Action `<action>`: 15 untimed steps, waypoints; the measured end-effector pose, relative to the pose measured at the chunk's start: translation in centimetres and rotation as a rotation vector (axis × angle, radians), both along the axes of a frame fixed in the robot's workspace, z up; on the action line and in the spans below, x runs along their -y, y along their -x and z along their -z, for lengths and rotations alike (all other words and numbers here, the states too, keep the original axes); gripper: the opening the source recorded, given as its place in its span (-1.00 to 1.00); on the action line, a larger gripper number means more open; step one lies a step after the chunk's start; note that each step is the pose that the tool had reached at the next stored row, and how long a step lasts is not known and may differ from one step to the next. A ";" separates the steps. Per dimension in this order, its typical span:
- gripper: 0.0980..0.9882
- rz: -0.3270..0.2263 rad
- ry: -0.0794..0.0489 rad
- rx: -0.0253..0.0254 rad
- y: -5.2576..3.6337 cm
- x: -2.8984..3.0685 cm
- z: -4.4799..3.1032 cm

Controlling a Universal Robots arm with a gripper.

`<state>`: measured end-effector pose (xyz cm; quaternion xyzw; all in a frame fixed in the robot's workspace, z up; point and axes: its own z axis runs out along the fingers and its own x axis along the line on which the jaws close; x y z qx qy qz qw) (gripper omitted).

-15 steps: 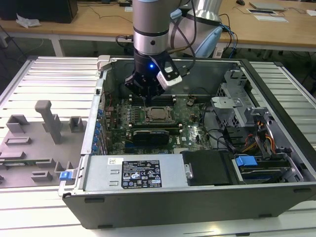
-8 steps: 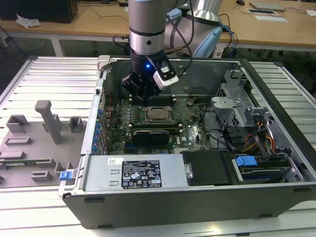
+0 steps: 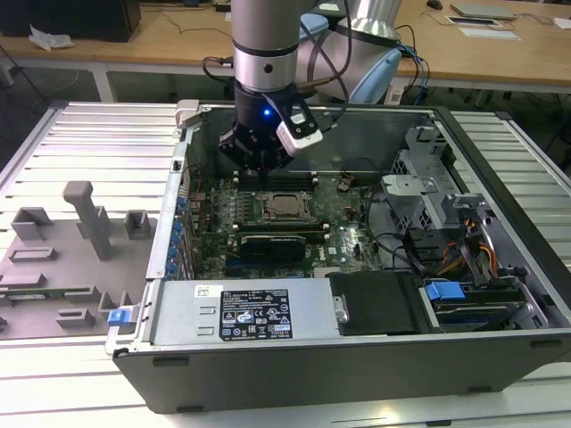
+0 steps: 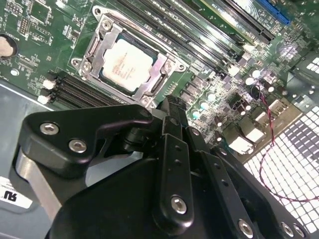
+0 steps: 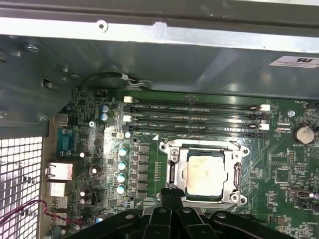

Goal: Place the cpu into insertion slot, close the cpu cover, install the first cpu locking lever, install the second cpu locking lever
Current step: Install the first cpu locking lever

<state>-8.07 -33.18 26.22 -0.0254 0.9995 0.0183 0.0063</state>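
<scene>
The cpu [image 4: 126,63] lies flat in the insertion slot [image 4: 92,48] on the green motherboard, its pale metal top showing through the window of the cpu cover [image 4: 156,71]. The cover lies down flat around the chip. In the first wrist view the cpu [image 5: 204,174] sits inside the cover [image 5: 236,175] just beyond my fingertips. My gripper [image 5: 172,192] is shut with nothing between its black fingers [image 4: 172,113], hovering beside the socket's edge. In the exterior view my gripper [image 3: 257,162] hangs inside the case just behind the cpu [image 3: 284,207].
Black memory slots [image 5: 194,115] run along one side of the socket, and the case's metal wall [image 5: 164,55] stands behind them. Drive bays and cables [image 3: 455,232] take up the exterior view's right. A power supply [image 3: 241,312] lies along the front. Grey fixtures [image 3: 80,232] stand outside at the exterior view's left.
</scene>
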 end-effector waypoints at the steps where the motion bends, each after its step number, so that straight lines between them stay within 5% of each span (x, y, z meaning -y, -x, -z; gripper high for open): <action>1: -0.98 0.000 0.000 -0.0001 0.09 0.00 -0.01; 5: -0.98 0.000 -0.002 0.0002 1.04 0.00 0.00; 8: -0.98 0.000 -0.018 0.0004 1.45 0.00 0.00; 9: -0.98 0.000 -0.028 0.0005 1.54 0.00 -0.01; 15: -0.98 0.000 -0.140 0.0013 1.83 0.00 0.00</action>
